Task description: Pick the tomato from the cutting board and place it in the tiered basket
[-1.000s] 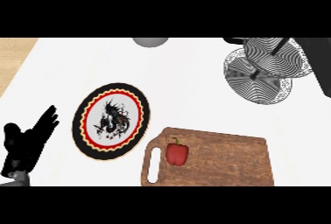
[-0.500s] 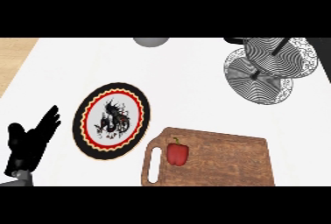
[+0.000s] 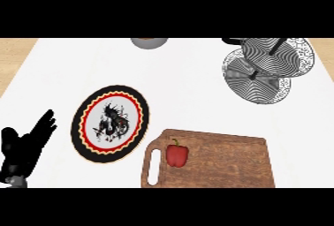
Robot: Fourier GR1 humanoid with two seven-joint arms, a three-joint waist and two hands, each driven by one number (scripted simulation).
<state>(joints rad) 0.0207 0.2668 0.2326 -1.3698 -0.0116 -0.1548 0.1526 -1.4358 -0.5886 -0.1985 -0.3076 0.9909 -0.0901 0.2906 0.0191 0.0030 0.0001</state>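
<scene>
One hand (image 3: 26, 148) showing? Where's the veg?
— Yep, left hand, low at the left edge, fingers spread straight, holding nothing. Red pepper (image 3: 176, 155) sits on the cutting board (image 3: 222, 161) near its handle slot, well apart, plate (image 3: 111, 122) between. Basket (image 3: 266, 69) top right

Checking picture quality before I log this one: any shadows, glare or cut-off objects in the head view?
Head view: even light, no glare, no clear cast shadows; the tiered basket and a grey object are cropped at the top, the cutting board at the bottom; the plate looks stretched; the red vegetable shows fully.
</scene>
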